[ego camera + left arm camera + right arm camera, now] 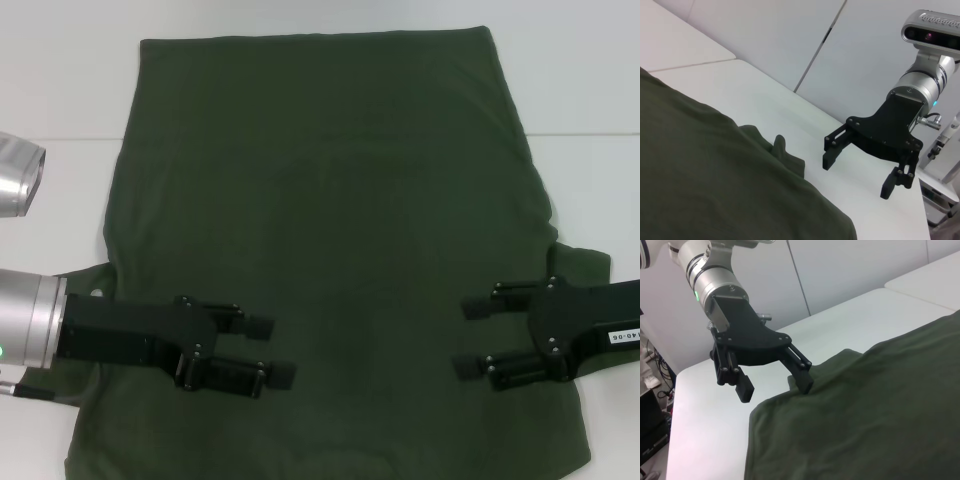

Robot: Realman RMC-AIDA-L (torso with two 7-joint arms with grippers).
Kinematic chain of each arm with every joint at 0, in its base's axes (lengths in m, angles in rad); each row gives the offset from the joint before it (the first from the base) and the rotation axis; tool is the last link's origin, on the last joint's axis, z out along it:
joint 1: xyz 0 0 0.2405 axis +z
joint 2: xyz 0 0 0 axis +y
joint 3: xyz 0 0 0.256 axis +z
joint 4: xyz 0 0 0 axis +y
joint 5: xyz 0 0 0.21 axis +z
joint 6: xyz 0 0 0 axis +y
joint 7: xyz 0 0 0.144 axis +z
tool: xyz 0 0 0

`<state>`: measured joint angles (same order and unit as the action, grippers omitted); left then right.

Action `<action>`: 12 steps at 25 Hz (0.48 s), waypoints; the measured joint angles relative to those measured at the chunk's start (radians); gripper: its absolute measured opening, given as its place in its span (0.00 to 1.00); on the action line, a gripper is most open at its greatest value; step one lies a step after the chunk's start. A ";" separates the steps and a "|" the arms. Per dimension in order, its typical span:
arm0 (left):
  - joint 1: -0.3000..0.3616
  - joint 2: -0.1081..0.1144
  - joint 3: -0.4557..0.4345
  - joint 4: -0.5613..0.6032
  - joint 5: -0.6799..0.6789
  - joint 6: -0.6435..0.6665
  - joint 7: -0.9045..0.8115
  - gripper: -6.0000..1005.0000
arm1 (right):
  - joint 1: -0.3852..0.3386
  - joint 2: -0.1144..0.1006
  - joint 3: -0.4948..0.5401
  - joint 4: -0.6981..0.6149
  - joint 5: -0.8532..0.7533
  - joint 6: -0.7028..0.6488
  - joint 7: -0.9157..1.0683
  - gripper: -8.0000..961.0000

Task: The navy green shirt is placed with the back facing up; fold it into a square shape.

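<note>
The navy green shirt (330, 200) lies flat on the white table (60, 90), plain side up, with no lettering showing. It also shows in the left wrist view (700, 170) and the right wrist view (880, 415). My left gripper (280, 350) is open and hovers over the shirt's near left part, fingers pointing inward. It shows in the right wrist view (775, 390) just above the cloth's edge. My right gripper (463, 337) is open over the near right part, by the right sleeve (585, 262). It shows in the left wrist view (856, 177). Neither gripper holds cloth.
A silver arm segment (15, 175) juts in at the left edge of the head view. The shirt's near end runs to the bottom of that view. A table seam (70, 138) crosses behind the shirt. Bare white table lies on both sides.
</note>
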<state>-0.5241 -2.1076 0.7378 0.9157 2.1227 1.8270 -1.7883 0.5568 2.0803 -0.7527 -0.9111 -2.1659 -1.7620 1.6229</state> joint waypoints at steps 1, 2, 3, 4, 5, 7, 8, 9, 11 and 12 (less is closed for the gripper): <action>0.000 0.000 0.000 0.000 0.000 0.000 0.000 0.86 | 0.000 0.000 -0.001 0.000 0.000 0.000 0.000 0.92; 0.000 0.000 0.000 0.000 0.000 -0.001 -0.001 0.86 | 0.000 0.001 -0.002 0.000 0.000 0.000 0.000 0.92; 0.000 0.000 0.000 0.000 0.000 -0.002 -0.002 0.86 | 0.000 0.001 -0.002 0.000 0.000 0.000 0.000 0.92; 0.000 0.000 0.000 0.000 0.000 -0.003 -0.004 0.86 | 0.000 0.001 -0.003 0.000 0.000 -0.001 0.000 0.92; -0.001 0.000 0.000 0.000 0.000 -0.003 -0.006 0.86 | 0.000 0.001 -0.003 0.000 0.000 -0.002 0.000 0.92; -0.001 0.001 0.000 0.000 0.000 -0.004 -0.010 0.86 | 0.000 0.001 -0.002 0.000 0.000 -0.004 0.000 0.92; -0.001 0.002 0.000 0.000 0.000 -0.005 -0.011 0.86 | 0.000 0.001 -0.002 0.000 0.000 -0.004 0.000 0.92; -0.001 0.002 0.000 0.000 0.000 -0.005 -0.012 0.86 | 0.000 0.001 -0.002 0.000 0.000 -0.005 0.000 0.92; -0.001 0.003 0.000 0.000 0.000 -0.005 -0.012 0.86 | 0.000 0.000 -0.002 0.000 0.000 -0.006 0.000 0.92; -0.001 0.003 0.000 0.000 0.000 -0.005 -0.012 0.86 | 0.000 0.000 -0.002 0.000 0.000 -0.006 0.000 0.92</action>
<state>-0.5247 -2.1049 0.7378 0.9157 2.1225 1.8222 -1.8006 0.5568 2.0805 -0.7548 -0.9112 -2.1658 -1.7680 1.6229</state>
